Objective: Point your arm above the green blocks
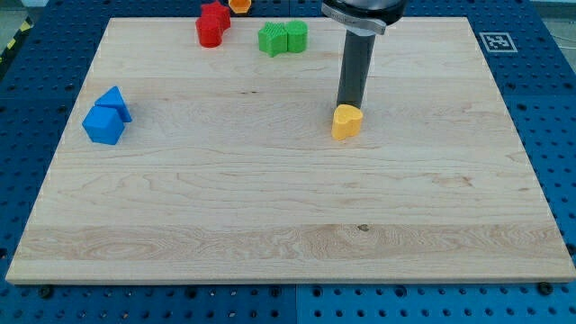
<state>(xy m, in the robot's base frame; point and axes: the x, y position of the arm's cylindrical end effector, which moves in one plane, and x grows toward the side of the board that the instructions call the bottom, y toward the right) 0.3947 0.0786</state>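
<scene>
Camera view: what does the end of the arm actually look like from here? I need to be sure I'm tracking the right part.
A straight, dark grey to black round rod hangs from a wider black collar with a pale rim at the view's top. No cables or markings show. My tip ends just behind the yellow block.

my tip (347,105) touches yellow block (346,121)

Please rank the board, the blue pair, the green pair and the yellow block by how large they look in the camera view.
1. Wooden board.
2. Blue blocks and green blocks: the pairs look alike, and the green sits farther up the view, so I won't rank them.
3. Yellow block, touching my tip.
</scene>
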